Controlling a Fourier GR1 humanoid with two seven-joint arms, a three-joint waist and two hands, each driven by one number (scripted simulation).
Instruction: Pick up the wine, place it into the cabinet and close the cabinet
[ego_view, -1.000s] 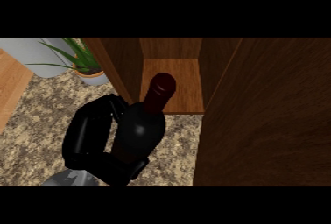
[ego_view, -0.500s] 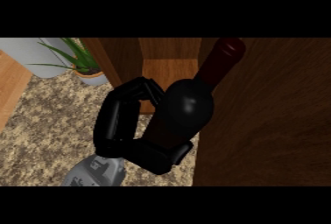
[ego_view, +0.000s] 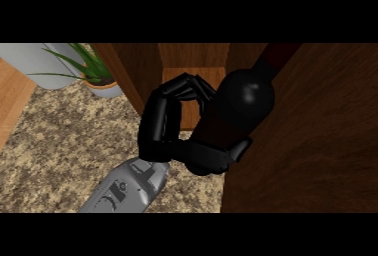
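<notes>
The wine bottle (ego_view: 247, 102) is dark with a dark red neck and is tilted toward the upper right. Its neck reaches the top of the picture, in front of the cabinet's right side. My left hand (ego_view: 166, 127) is shut on the bottle, with fingers (ego_view: 184, 89) curled over the far side and the thumb under the near side. The hand hides the bottle's lower part. The wooden cabinet (ego_view: 193, 75) stands open just behind the bottle, showing a lighter shelf floor. Its big dark door (ego_view: 317, 145) fills the right side. My right hand does not show.
A potted green plant (ego_view: 100, 82) stands on the speckled counter (ego_view: 66, 150) at the upper left, next to a pale grey object (ego_view: 29, 62). The cabinet's left wall (ego_view: 129, 70) rises beside the plant. A wooden floor strip shows at the far left.
My left hand has carried the bottle up and to the right, closer to the cabinet opening. The bottle now leans more to the right, its neck against the door side.
</notes>
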